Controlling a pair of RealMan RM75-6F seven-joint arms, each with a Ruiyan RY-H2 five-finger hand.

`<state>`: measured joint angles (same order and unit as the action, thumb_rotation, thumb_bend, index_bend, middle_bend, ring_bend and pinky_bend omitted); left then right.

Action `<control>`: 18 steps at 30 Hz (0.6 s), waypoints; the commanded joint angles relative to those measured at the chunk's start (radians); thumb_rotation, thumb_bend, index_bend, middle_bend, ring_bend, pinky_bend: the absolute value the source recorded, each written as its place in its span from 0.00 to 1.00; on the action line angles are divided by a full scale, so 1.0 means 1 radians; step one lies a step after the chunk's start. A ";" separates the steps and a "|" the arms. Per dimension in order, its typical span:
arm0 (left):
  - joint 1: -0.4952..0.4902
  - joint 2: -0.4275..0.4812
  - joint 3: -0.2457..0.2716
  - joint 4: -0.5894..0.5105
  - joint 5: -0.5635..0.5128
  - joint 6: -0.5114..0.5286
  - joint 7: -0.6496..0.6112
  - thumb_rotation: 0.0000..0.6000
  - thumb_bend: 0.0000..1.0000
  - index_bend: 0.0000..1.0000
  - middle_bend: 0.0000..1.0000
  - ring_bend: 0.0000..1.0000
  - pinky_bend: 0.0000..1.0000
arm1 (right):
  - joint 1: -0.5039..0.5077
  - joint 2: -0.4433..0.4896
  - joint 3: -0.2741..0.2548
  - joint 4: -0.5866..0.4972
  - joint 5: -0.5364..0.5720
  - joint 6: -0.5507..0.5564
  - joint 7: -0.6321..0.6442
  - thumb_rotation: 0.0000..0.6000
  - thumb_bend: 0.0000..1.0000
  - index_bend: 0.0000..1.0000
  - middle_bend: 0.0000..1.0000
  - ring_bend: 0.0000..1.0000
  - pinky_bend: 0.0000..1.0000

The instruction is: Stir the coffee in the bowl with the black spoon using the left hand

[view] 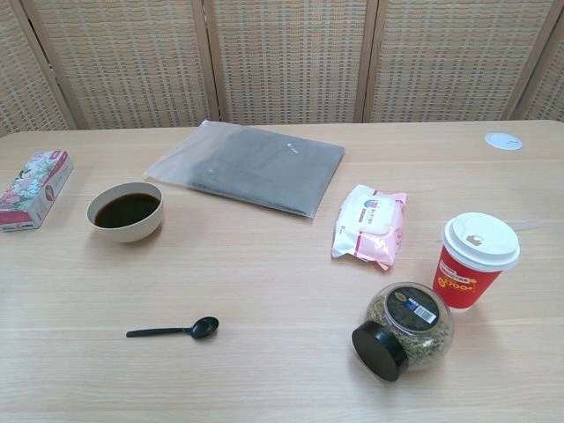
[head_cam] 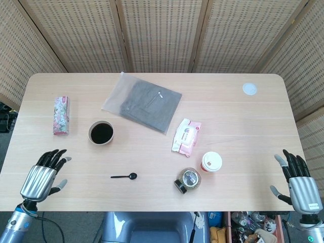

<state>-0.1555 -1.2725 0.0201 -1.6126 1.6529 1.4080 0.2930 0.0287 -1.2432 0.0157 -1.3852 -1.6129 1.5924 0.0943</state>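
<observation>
Wood, head view: the pale tabletop [head_cam: 152, 152] carried every item, with woven screens behind it.
Left robot hand, head view: the left robot hand [head_cam: 43, 176] hovered over the near left part of the tabletop, fingers spread apart and holding nothing, well apart from the spoon.
Right robot hand, head view: the right robot hand [head_cam: 299, 183] hovered over the near right corner of the tabletop, fingers spread, empty.
Black spoon, head view: the black spoon [head_cam: 124, 176] lay flat on the tabletop, its scoop end pointing right, nearer the front edge than the bowl.
Bowl, head view: the bowl [head_cam: 101, 133] of dark coffee stood left of centre, between the floral box [head_cam: 61, 116] and the bagged grey cloth [head_cam: 142, 102].
Other items, head view: a pink wipes pack [head_cam: 186, 136], a red paper cup [head_cam: 211, 162] with a white lid, and a jar [head_cam: 188, 180] on its side just beside the cup.
Chest view: neither robot hand appeared.
Black spoon, chest view: it [view: 174, 330] lay untouched in the near left area.
Bowl, chest view: it [view: 125, 211] stood upright behind the spoon, coffee visible inside.
Jar, chest view: it [view: 402, 330] lay tilted with its black lid toward the front, next to the cup [view: 474, 259].
</observation>
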 commanded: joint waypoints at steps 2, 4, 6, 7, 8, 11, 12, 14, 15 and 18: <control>-0.041 -0.016 -0.003 -0.018 0.015 -0.052 0.036 1.00 0.26 0.26 0.29 0.24 0.37 | 0.000 0.000 0.000 -0.003 -0.001 0.000 -0.002 1.00 0.36 0.03 0.01 0.00 0.00; -0.058 -0.024 -0.005 -0.026 0.013 -0.079 0.049 1.00 0.26 0.28 0.34 0.29 0.41 | -0.001 0.000 0.000 -0.005 -0.002 0.001 -0.003 1.00 0.36 0.03 0.02 0.00 0.00; -0.080 -0.035 -0.010 -0.035 0.010 -0.111 0.062 1.00 0.26 0.31 0.40 0.34 0.44 | -0.001 0.001 -0.001 -0.006 -0.002 0.000 -0.004 1.00 0.36 0.03 0.02 0.00 0.00; -0.089 -0.040 -0.013 -0.038 0.007 -0.124 0.064 1.00 0.26 0.32 0.43 0.37 0.46 | -0.001 0.001 -0.001 -0.006 -0.001 0.000 -0.005 1.00 0.36 0.03 0.02 0.00 0.00; -0.102 -0.050 -0.016 -0.040 0.003 -0.145 0.070 1.00 0.26 0.33 0.46 0.39 0.48 | -0.001 0.001 -0.001 -0.008 -0.001 -0.001 -0.005 1.00 0.36 0.03 0.02 0.00 0.00; -0.129 -0.075 -0.025 -0.040 -0.008 -0.183 0.086 1.00 0.25 0.38 0.56 0.49 0.57 | -0.001 0.003 -0.001 -0.009 -0.001 -0.001 -0.007 1.00 0.36 0.03 0.02 0.00 0.00; -0.140 -0.087 -0.028 -0.039 -0.014 -0.199 0.093 1.00 0.25 0.39 0.60 0.52 0.59 | -0.001 0.003 0.000 -0.010 -0.001 -0.001 -0.007 1.00 0.36 0.03 0.02 0.00 0.00; -0.159 -0.112 -0.035 -0.034 -0.027 -0.225 0.106 1.00 0.25 0.43 0.69 0.61 0.65 | -0.001 0.004 -0.001 -0.011 0.000 -0.003 -0.009 1.00 0.36 0.03 0.02 0.00 0.00; -0.180 -0.143 -0.040 -0.021 -0.039 -0.259 0.121 1.00 0.25 0.43 0.72 0.64 0.66 | -0.002 0.004 -0.001 -0.012 0.001 -0.005 -0.009 1.00 0.36 0.03 0.02 0.00 0.00; -0.199 -0.193 -0.057 0.007 -0.074 -0.283 0.164 1.00 0.25 0.45 0.79 0.70 0.69 | -0.002 0.005 -0.002 -0.014 0.002 -0.007 -0.010 1.00 0.36 0.03 0.02 0.00 0.00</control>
<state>-0.3317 -1.4256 -0.0217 -1.6281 1.6077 1.1523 0.4229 0.0264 -1.2386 0.0137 -1.3988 -1.6107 1.5857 0.0847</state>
